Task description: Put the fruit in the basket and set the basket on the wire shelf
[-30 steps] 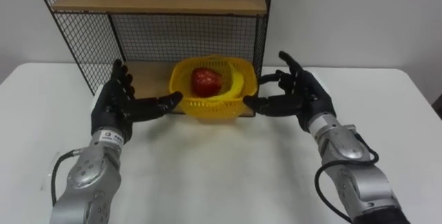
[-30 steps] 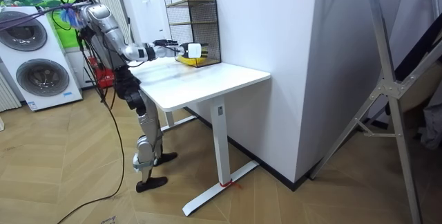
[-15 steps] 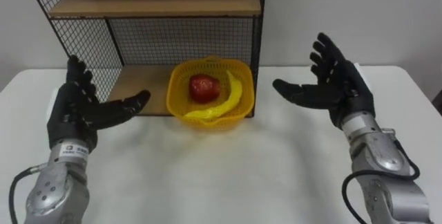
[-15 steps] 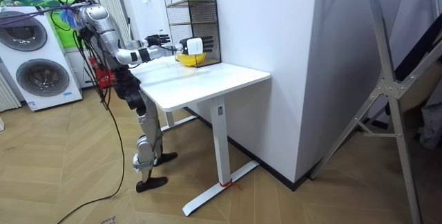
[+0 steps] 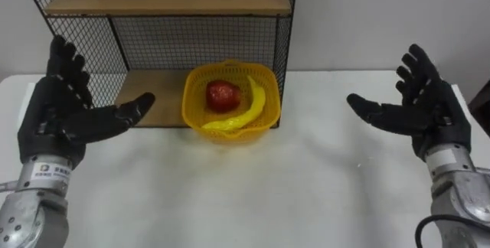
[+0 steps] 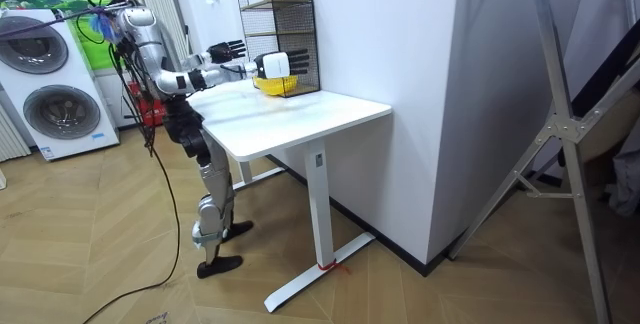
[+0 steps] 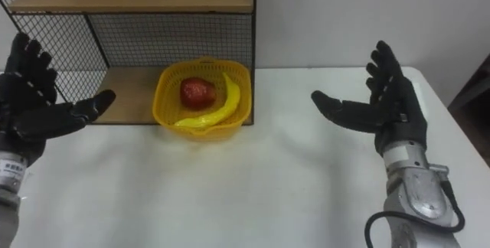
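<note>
Yellow basket (image 5: 188,109) of fruit (image 5: 222,95) on the wire shelf (image 5: 191,41) bottom board, between left hand (image 5: 61,118) and right hand (image 5: 429,118), both spread open, empty

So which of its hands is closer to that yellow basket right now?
Left. The left hand is held open just left of the basket, its thumb pointing toward it. The right hand is open too, but farther off on the basket's right.
</note>
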Motion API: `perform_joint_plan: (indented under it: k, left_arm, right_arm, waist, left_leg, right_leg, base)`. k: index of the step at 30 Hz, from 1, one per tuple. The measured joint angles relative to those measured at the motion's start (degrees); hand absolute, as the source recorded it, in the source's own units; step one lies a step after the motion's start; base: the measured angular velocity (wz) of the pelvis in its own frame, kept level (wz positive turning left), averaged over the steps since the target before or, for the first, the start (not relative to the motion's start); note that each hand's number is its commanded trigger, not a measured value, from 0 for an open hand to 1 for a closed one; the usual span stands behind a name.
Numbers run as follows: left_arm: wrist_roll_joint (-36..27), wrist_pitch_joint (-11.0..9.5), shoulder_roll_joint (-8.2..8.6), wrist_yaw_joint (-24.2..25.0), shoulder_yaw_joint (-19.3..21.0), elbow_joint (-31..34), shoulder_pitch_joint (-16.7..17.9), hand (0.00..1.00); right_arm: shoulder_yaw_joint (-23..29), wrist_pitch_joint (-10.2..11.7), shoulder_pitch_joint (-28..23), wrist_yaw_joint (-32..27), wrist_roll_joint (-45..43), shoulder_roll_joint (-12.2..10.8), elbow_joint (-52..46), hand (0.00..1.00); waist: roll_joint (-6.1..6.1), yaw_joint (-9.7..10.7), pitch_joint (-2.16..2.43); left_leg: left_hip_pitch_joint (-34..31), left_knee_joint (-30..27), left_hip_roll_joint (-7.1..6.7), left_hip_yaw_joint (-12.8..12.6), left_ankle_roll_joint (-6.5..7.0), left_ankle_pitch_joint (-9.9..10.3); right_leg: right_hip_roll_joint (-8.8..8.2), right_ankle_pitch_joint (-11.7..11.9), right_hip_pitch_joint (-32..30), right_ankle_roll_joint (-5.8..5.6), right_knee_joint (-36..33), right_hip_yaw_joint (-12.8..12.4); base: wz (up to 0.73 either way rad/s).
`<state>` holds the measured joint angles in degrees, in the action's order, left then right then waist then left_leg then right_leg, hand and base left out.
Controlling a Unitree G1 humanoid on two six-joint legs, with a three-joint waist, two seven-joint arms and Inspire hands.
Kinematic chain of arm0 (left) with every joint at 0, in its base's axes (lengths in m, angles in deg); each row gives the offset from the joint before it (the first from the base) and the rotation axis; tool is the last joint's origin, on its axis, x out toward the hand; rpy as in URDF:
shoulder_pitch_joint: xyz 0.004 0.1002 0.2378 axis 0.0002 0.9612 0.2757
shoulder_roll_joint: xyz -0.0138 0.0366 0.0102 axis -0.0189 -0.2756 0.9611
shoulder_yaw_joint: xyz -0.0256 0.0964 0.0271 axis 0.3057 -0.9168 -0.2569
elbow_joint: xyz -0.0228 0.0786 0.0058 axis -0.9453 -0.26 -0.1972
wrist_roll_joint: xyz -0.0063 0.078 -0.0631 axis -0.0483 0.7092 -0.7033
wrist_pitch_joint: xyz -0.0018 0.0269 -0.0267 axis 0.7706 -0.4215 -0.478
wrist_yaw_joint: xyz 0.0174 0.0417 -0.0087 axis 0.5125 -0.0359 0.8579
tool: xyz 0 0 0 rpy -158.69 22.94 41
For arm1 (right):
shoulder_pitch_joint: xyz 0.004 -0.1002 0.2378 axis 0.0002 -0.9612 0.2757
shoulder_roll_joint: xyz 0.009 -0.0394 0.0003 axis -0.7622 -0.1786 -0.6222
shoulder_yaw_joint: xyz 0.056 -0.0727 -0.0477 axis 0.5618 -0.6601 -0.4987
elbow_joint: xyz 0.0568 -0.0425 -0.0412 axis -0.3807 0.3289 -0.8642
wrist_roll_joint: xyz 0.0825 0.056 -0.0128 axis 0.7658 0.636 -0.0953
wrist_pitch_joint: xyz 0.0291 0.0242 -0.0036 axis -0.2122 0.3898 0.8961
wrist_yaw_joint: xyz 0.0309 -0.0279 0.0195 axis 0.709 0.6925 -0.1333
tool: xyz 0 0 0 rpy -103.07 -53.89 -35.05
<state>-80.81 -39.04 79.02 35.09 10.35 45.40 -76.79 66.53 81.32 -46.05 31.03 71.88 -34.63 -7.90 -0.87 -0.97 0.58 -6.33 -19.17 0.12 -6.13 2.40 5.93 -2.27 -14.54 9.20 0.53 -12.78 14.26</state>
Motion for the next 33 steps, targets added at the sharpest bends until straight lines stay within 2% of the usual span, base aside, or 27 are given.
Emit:
perform_joint_plan:
  k: [2, 4, 7, 9, 12, 17, 20, 22, 25, 27, 28, 30, 31, 33]
  left_arm:
    - [-1.01, -0.73, -0.48, 0.81, 0.93, 0.62, 0.16, 0.00]
    - [-2.08, -1.03, -0.62, 2.32, 2.56, 1.87, 0.86, 0.00]
    - [-4.80, -1.05, -0.62, 5.32, 5.24, 3.62, 1.57, 0.00]
    - [-6.67, -1.06, -0.64, 7.77, 8.33, 5.71, 1.69, 0.00]
    - [-7.63, -1.71, -0.96, 9.65, 10.72, 8.44, 1.69, 0.00]
    - [-9.89, -2.17, -1.56, 12.30, 10.71, 10.05, 1.66, 0.00]
    - [-11.47, -2.32, -1.87, 12.08, 11.65, 10.53, 1.65, 0.00]
    - [-14.75, -2.80, -2.67, 11.14, 13.09, 10.62, 1.63, 0.00]
    - [-20.07, -4.44, -3.31, 7.96, 19.55, 11.47, 1.70, 0.00]
    - [-23.59, -7.40, -3.77, 2.88, 26.41, 11.33, 1.77, 0.00]
    - [-24.31, -8.11, -3.89, 1.29, 28.06, 11.26, 1.80, 0.00]
    - [-24.44, -10.58, -3.99, -6.24, 34.90, 10.91, 3.20, 0.00]
    - [-24.33, -11.01, -4.11, -8.46, 36.36, 10.65, 3.62, 0.00]
    - [-24.19, -12.62, -5.28, -19.45, 42.97, 8.65, 5.50, 0.00]
  right_arm:
    - [1.14, 0.05, 0.00, -0.37, -0.05, 0.12, -0.94, 0.00]
    - [2.67, 0.64, 0.00, -0.46, -0.27, 0.43, -1.79, 0.00]
    - [6.19, 1.05, -0.51, -2.88, 0.24, 0.59, -4.82, 0.00]
    - [8.63, 1.09, -0.58, -4.69, 1.94, 1.48, -7.11, 0.00]
    - [10.41, 1.24, -0.56, -6.39, 3.57, 2.83, -9.87, 0.00]
    - [10.49, 2.39, -0.46, -7.81, 3.59, 4.71, -10.15, 0.00]
    - [12.71, 2.44, -0.25, -9.33, 3.69, 4.89, -10.15, 0.00]
    - [14.40, 3.03, 0.18, -11.69, 3.71, 4.96, -10.15, 0.00]
    - [18.44, 5.06, 0.05, -16.62, 3.71, 5.17, -10.14, 0.00]
    - [22.85, 7.36, -0.56, -23.73, 3.48, 5.27, -10.03, 0.00]
    - [24.06, 7.97, -0.95, -25.75, 3.49, 5.32, -10.01, 0.00]
    - [28.54, 9.88, -2.90, -33.49, 3.51, 5.79, -9.80, 0.00]
    - [29.71, 10.20, -3.48, -35.45, 3.43, 6.05, -9.79, 0.00]
    - [34.42, 11.67, -6.27, -43.27, 3.56, 7.25, -9.03, 0.00]
  waist:
    - [-0.17, 0.52, 0.11]
    - [-0.08, 0.87, 0.05]
    - [0.17, 0.78, -0.35]
    - [0.10, 0.61, -0.49]
    - [0.02, 0.54, -0.44]
    - [-0.18, 0.62, -0.39]
    - [-0.22, 0.59, -0.45]
    - [-0.10, 0.57, -0.59]
    - [-0.14, -0.08, -0.57]
    - [-0.16, -0.96, -0.58]
    - [-0.07, -0.96, -0.64]
    - [-0.28, -2.28, -0.48]
    - [-0.35, -2.51, -0.43]
    - [-0.06, -3.20, -0.35]
  left_leg:
    - [0.19, 0.54, -0.11, 0.01, 0.09, -0.28]
    - [0.70, 1.70, -0.80, 0.03, 0.16, -0.95]
    - [1.06, 2.69, -0.81, 0.04, 0.16, -1.70]
    - [0.72, 2.74, -0.78, 0.04, 0.14, -1.70]
    - [0.43, 2.94, -0.77, -0.09, 0.09, -1.75]
    - [0.31, 2.82, -0.82, -0.13, 0.09, -1.75]
    - [0.29, 2.96, -0.84, 0.03, 0.09, -1.82]
    - [0.27, 2.99, -0.86, 0.05, 0.09, -1.87]
    - [0.00, 3.02, -0.79, 0.02, 0.06, -1.86]
    - [0.06, 3.50, -0.88, -0.17, -0.07, -2.05]
    - [0.06, 3.52, -0.87, -0.17, -0.05, -2.07]
    - [0.01, 3.49, -0.95, -0.32, -0.06, -2.09]
    - [-0.05, 3.46, -0.95, -0.33, -0.07, -2.08]
    - [-0.07, 3.51, -1.05, -0.32, -0.08, -2.07]
  right_leg:
    - [0.04, 0.08, 0.03, 0.14, 0.00, -0.14]
    - [-0.17, 0.15, 0.02, 0.25, 0.01, -0.16]
    - [-0.48, 0.12, -0.25, 0.20, 0.17, -0.06]
    - [-0.53, 0.07, -0.73, 0.11, 0.13, -0.14]
    - [-0.55, 0.02, -1.15, -0.09, 0.14, -0.13]
    - [-0.53, 0.03, -1.18, -0.11, 0.15, 0.03]
    - [-0.51, 0.04, -1.22, -0.10, 0.14, -0.02]
    - [-0.50, 0.03, -1.25, -0.09, 0.08, 0.01]
    - [-0.56, -0.04, -1.67, -0.14, -0.01, -0.11]
    - [-0.64, -0.02, -1.84, -0.16, 0.02, -0.19]
    - [-0.63, -0.02, -1.88, -0.15, 0.01, -0.18]
    - [-0.75, -0.03, -2.05, -0.19, 0.00, -0.08]
    - [-0.77, -0.08, -2.11, -0.20, 0.00, -0.08]
    - [-1.29, -1.13, -2.74, 0.09, -1.34, 0.08]
  base:
    - [0.03]
    - [0.06]
    - [0.01]
    - [-0.05]
    - [-0.04]
    - [0.00]
    - [0.01]
    - [0.02]
    - [-0.05]
    - [0.00]
    - [0.00]
    - [-0.04]
    - [-0.03]
    - [0.02]
